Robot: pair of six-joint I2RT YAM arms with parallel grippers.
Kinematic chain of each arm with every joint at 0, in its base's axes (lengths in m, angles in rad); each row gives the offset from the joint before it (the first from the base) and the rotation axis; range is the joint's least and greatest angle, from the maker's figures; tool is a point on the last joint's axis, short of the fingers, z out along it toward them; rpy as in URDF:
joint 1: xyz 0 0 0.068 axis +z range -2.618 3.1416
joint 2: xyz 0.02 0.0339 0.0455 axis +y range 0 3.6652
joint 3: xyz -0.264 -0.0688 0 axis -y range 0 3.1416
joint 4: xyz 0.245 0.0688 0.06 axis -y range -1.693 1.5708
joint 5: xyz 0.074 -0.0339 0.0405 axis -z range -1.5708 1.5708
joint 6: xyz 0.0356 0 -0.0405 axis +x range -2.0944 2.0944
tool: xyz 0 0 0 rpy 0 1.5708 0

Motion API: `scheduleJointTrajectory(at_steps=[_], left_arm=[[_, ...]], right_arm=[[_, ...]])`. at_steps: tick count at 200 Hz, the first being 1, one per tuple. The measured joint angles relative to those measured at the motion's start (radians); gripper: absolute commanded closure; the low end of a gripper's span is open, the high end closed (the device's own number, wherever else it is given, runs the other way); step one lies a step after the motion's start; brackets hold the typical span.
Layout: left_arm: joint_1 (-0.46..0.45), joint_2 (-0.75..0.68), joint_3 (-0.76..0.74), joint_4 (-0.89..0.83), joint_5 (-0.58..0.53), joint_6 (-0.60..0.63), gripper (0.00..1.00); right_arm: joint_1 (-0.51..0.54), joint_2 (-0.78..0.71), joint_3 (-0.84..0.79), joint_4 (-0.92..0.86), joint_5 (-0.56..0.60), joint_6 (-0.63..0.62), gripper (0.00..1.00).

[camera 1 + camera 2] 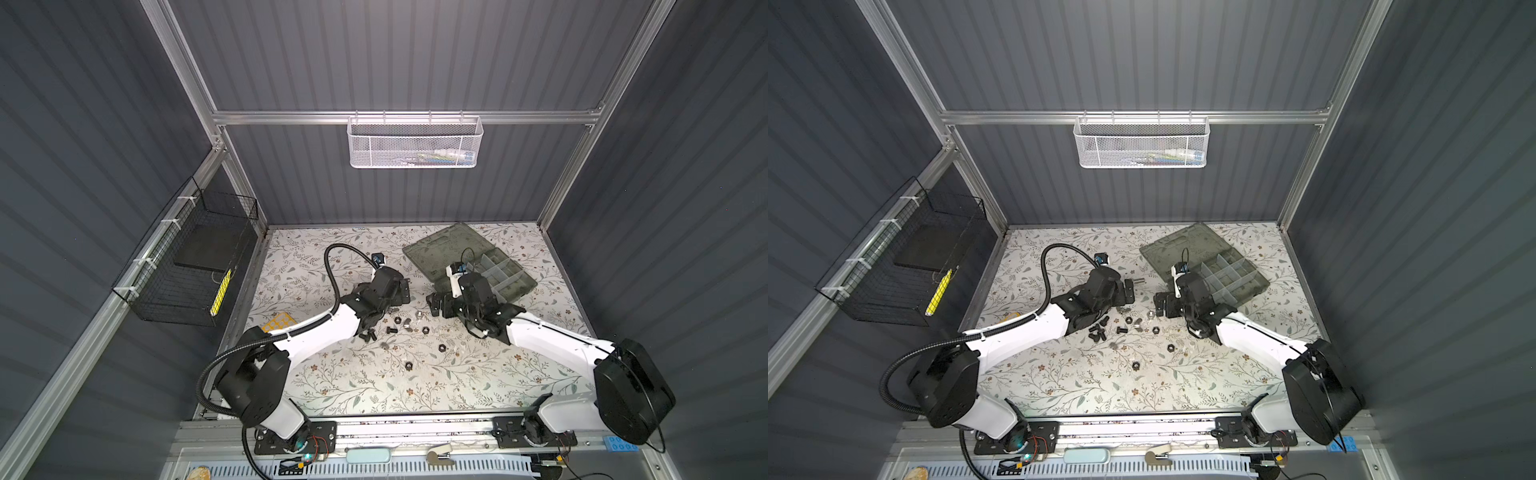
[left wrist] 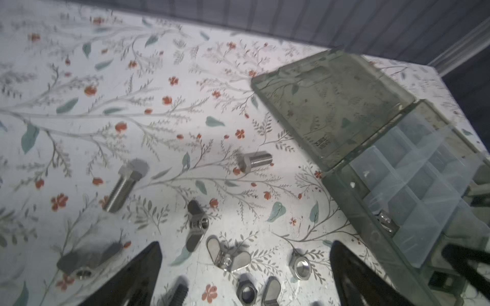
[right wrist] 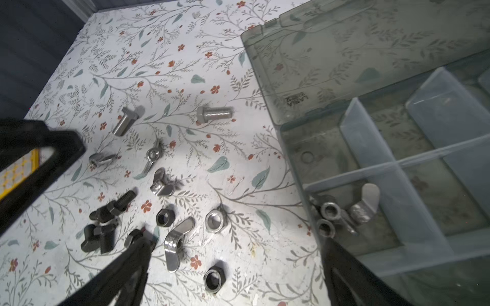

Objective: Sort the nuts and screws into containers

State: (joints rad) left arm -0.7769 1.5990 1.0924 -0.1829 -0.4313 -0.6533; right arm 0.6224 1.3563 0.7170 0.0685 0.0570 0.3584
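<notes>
Sorting is barely begun, by my read, with most of the hardware loose in the middle of the floral tabletop (image 1: 332, 386). My right pincer (image 3: 234, 242) hangs with its jaws wide apart and nothing between them. It's at the near corner of the flat translucent grey-green plastic organizer case (image 1: 451, 249), which lies open toward the tabletop's far right corner. My left pincer (image 2: 245, 243) is spread just as wide, empty, low over the loose pieces.

Now the count. The pale-walled corner compartment (image 3: 381, 233) holds stowed silver wing nuts (image 3: 366, 204), at least two, too tangled to split further. On the tabletop:
- four loose silver wing nuts (image 3: 177, 243)
- two silver hex-head screws (image 3: 214, 114)
- about four short black screws (image 3: 114, 208), bunched together
- one silver hex nut (image 3: 216, 220)
- four black hex nuts (image 1: 441, 346) in a top view, two of them nearer the front edge

I judge the step in hand to be a fresh pick. The left pincer sits nearest a wing nut, so I'd come straight down over that one piece. The neighbours lie close, so I'd close without sweeping them, then carry it to the compartment with its kin. Screws and hex nuts want compartments of their own.
</notes>
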Motion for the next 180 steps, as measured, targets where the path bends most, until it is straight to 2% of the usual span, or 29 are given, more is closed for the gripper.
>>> scheduleJointTrajectory(at_steps=[46, 88, 124, 162, 180], left_arm=[[0.006, 0.175, 0.181, -0.257, 0.018, -0.277, 0.08], [0.024, 0.277, 0.249, -0.320, 0.095, -0.475, 0.16], [0.052, 0.289, 0.241, -0.320, 0.133, -0.576, 0.21], [0.087, 0.309, 0.216, -0.293, 0.193, -0.636, 0.36], [0.098, 0.335, 0.214, -0.281, 0.218, -0.648, 0.39]], right_arm=[[0.048, -0.074, -0.113, 0.138, 0.030, -0.011, 0.01], [0.048, -0.075, -0.113, 0.179, 0.032, -0.004, 0.01], [0.048, -0.075, -0.113, 0.179, 0.033, 0.001, 0.01], [0.048, -0.081, -0.113, 0.179, 0.034, 0.004, 0.01], [0.048, -0.082, -0.113, 0.179, 0.038, 0.005, 0.01]])
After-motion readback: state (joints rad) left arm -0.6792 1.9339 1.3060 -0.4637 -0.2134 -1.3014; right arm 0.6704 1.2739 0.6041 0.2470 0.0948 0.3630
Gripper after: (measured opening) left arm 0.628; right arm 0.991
